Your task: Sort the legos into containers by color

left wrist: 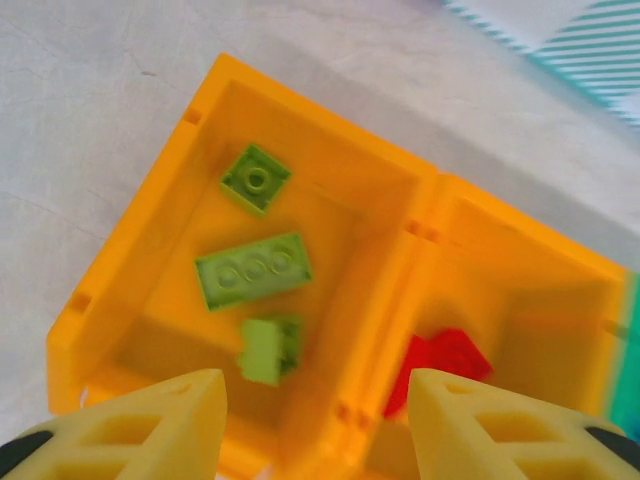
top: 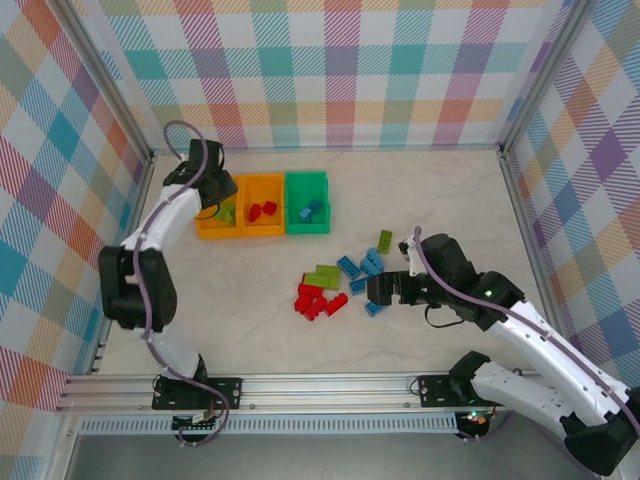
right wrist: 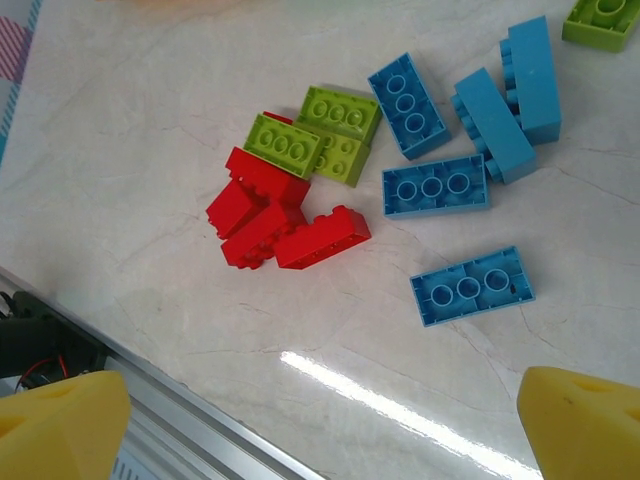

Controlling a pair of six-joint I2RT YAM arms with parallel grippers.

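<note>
We are seeing the left gripper (left wrist: 316,400) hanging over the left orange bin (left wrist: 110,300), at the left end of a row of three bins on the table (top: 250,330). Its yellow fingers (left wrist: 150,425) are standing apart with nothing between them, so it is holding no brick. Three lime green bricks (left wrist: 252,270) are lying inside that bin: a small square one at the top of the wrist view, a longer one in the middle, and a third, blurred and tipped over, nearest the fingers. The middle orange bin (left wrist: 540,260) is touching the first along a shared wall, and two red bricks are sitting in it. From above, the green bin (top: 306,229) is closing the row on the right, with blue pieces (top: 311,210) lying inside.

The right gripper (right wrist: 320,400) is hovering above the table beside the loose pile, its jaws spread wide and gripping nothing. Ahead of it the red cluster (right wrist: 270,215) is lying bunched together, and three loose lime green bricks (right wrist: 318,135) are resting against its far side. The blue bricks (right wrist: 435,187) are spreading out to the right — one of them, the nearest blue brick (right wrist: 470,287), is lying apart from the rest. A lone lime green brick (right wrist: 600,20) is sitting at the upper right corner.
</note>
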